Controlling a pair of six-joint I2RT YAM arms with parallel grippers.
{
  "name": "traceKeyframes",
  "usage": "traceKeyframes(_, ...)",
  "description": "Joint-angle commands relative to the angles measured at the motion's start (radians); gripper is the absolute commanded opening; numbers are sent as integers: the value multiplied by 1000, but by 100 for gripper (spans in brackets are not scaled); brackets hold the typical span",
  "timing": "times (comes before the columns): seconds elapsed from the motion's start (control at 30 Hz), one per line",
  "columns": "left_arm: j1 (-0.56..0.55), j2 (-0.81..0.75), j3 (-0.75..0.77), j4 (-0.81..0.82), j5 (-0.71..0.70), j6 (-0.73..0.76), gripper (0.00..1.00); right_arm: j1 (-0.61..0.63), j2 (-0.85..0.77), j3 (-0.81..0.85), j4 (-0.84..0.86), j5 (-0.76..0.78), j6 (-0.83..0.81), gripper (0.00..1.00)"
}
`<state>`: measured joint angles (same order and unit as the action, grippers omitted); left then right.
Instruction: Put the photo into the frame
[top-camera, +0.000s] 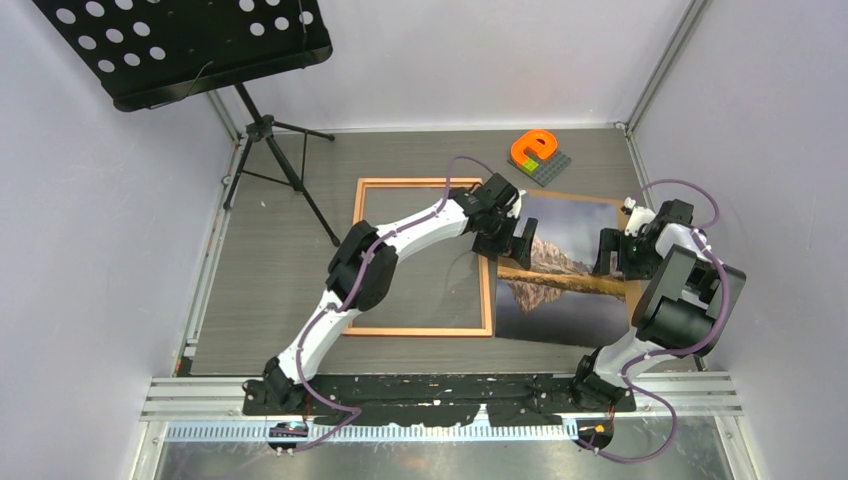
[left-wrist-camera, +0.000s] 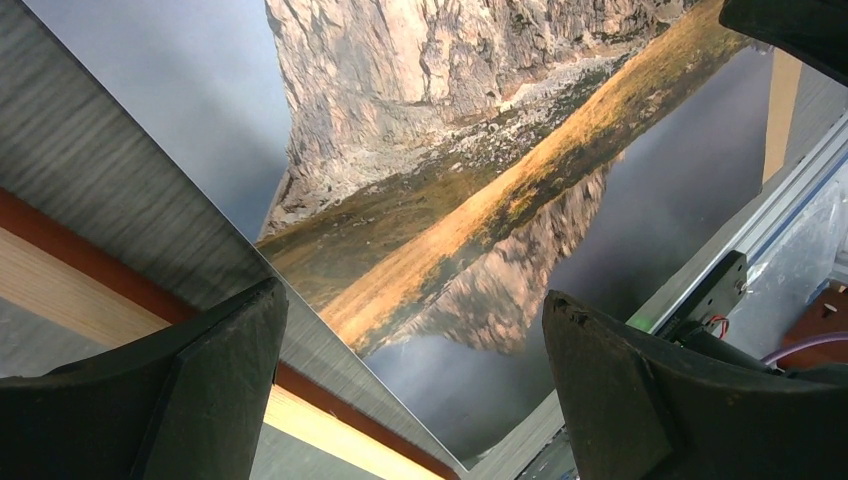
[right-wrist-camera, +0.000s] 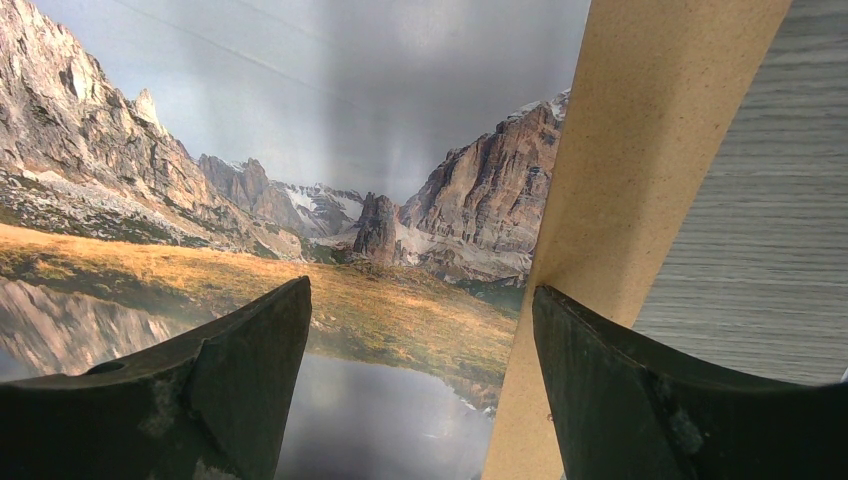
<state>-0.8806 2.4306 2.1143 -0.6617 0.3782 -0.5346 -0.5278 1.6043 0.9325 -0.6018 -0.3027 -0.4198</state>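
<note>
Overhead, the frame (top-camera: 357, 250) lies flat on the grey table (top-camera: 270, 300) near the middle. The photo (top-camera: 565, 275) lies face up at the frame's 3 o'clock, outside the wooden border and just beside its right rail. Strips of a brown backing board (top-camera: 590, 199) show beyond the print's far and right edges. The left gripper (top-camera: 507, 243) hangs over the print's left edge with its jaws spread and nothing between them. The right gripper (top-camera: 618, 258) hangs at the print's 3 o'clock edge, jaws also apart and empty. An orange letter toy (top-camera: 532, 148) on a grey brick plate sits at the photo's 12 o'clock, and a black music stand (top-camera: 180, 45) rises at the frame's 10 o'clock.

From the left wrist, the left gripper (left-wrist-camera: 410, 300) shows both fingers wide apart, straddling the photo's (left-wrist-camera: 450, 200) edge from above. A band of table (left-wrist-camera: 100, 170) lies at 9 o'clock of that edge, then the frame's (left-wrist-camera: 60, 285) wooden rail. A sliver of the backing board (left-wrist-camera: 780, 110) shows at 2 o'clock.

From the right wrist, the right gripper (right-wrist-camera: 420, 295) is likewise spread and holds nothing. The photo (right-wrist-camera: 300, 200) fills the 9 o'clock side, the backing board (right-wrist-camera: 620, 200) runs up the middle, and bare table (right-wrist-camera: 760, 230) lies at 3 o'clock.
</note>
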Motion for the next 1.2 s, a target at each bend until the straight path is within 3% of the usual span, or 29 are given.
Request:
traceKeyframes(0.0, -21, 1, 7, -36, -30, -37, 98, -4, 22, 6, -8, -32, 5, 87)
traceKeyframes(0.3, -23, 20, 10, -68, -70, -115, 100, -5, 14, 14, -22, -34, 5, 87)
traceKeyframes(0.53, -23, 40, 10, -24, 17, -142, 100, -4, 16, 13, -29, -44, 6, 87)
traceKeyframes(1.17, -1, -15, 5, 36, 95, -69, 99, -4, 40, 4, -36, -79, 0, 85)
